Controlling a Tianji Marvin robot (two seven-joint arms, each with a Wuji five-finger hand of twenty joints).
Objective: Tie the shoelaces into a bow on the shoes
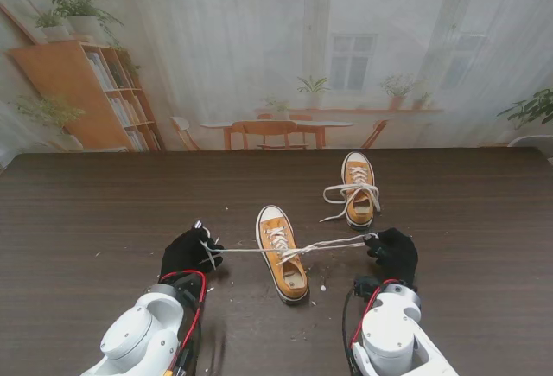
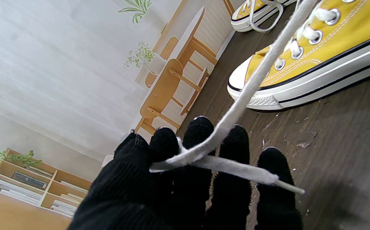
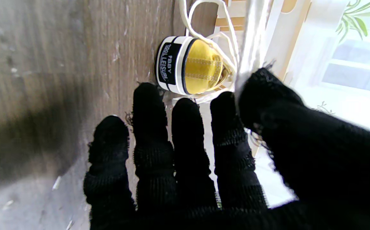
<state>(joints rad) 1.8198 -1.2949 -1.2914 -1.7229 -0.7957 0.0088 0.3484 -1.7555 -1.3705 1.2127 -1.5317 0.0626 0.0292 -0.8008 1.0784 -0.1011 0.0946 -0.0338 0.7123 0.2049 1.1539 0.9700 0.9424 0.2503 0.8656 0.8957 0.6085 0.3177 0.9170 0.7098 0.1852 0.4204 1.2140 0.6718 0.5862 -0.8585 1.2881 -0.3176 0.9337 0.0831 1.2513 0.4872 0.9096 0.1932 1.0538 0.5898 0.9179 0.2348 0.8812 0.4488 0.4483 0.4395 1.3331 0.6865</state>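
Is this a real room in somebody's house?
Probably not: it looks like a test setup. The window and bookshelf are printed on a backdrop behind a dark table.

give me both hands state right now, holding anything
left hand: part open on the near shoe's left lace end, pulled taut.
right hand: shut on a doubled length of lace, pinched between thumb and fingers.

Yellow shoes (image 1: 282,252) with white laces (image 1: 333,245), dark brown table (image 1: 104,212).

Stand view: high, looking down on desk (image 1: 104,212). Wrist views: close, along fingers, low over desk. Left wrist and stand views share near shoe (image 2: 316,64).
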